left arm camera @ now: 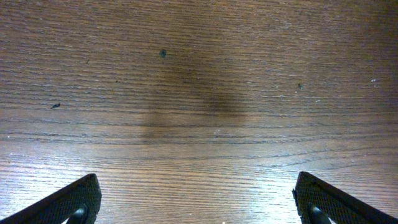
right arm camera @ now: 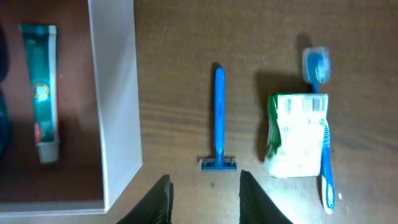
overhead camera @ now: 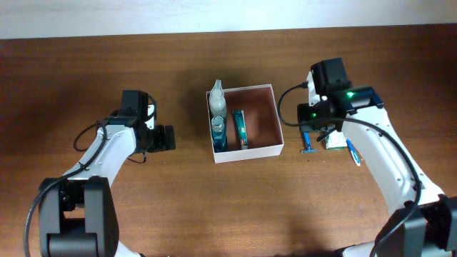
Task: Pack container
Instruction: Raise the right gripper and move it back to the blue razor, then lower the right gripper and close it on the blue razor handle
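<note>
The container (overhead camera: 250,153), a square white-walled box with a reddish-brown floor, sits mid-table. In it lie a pale bottle (overhead camera: 217,100), a teal bottle (overhead camera: 218,132) and a toothpaste tube (overhead camera: 240,128). Just right of it, my right gripper (overhead camera: 309,130) hovers over a blue razor (right arm camera: 218,118). In the right wrist view the right gripper (right arm camera: 204,193) is open with nothing between its fingers, and the razor head lies just ahead of the tips. The container wall (right arm camera: 115,93) and toothpaste tube (right arm camera: 42,93) are to the left. My left gripper (overhead camera: 166,138) stands wide open over bare wood, left of the box.
Right of the razor lies a green and white packet (right arm camera: 297,134), with a blue toothbrush (right arm camera: 324,155) lying partly under its right side. The left wrist view shows only wood grain between the left gripper's fingertips (left arm camera: 74,199).
</note>
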You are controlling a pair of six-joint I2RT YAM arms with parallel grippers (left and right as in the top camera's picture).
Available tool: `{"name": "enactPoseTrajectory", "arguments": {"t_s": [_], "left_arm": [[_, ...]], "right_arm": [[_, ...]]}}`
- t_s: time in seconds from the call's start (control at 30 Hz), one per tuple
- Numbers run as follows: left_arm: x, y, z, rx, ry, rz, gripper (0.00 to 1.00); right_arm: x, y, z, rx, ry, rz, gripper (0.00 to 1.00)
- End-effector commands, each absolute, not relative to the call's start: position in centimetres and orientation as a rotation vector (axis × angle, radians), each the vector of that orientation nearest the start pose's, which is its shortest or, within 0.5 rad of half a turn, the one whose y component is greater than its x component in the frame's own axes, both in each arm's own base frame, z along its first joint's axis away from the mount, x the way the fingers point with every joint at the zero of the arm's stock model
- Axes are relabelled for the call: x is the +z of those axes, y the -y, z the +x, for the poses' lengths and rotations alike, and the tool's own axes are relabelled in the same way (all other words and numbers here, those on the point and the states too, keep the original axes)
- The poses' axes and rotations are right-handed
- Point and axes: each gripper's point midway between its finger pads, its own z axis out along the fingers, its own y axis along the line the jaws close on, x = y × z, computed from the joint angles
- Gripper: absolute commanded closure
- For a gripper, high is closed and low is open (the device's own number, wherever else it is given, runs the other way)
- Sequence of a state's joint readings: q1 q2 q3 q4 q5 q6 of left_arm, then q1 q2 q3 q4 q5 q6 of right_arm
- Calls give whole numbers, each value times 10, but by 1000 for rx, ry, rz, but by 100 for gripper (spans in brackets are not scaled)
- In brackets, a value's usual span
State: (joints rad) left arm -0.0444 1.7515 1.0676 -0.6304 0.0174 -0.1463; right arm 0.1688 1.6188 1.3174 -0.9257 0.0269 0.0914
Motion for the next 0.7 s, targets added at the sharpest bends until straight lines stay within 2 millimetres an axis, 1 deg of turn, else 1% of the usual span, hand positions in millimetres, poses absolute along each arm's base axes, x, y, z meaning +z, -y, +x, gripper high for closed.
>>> {"name": "enactPoseTrajectory", "arguments": {"t_s": [0.0, 0.23, 0.67], "left_arm": [[23, 17, 355, -49, -2894, -150, 1], [23, 17, 355, -49, -2894, -150, 1], [23, 17, 355, -49, -2894, -150, 1]], "right_arm": [[112, -52, 361, -4, -2808, -139, 69], [84, -53, 366, 4, -2760, -135, 68], [50, -48, 367, -25, -2721, -120, 66]]}}
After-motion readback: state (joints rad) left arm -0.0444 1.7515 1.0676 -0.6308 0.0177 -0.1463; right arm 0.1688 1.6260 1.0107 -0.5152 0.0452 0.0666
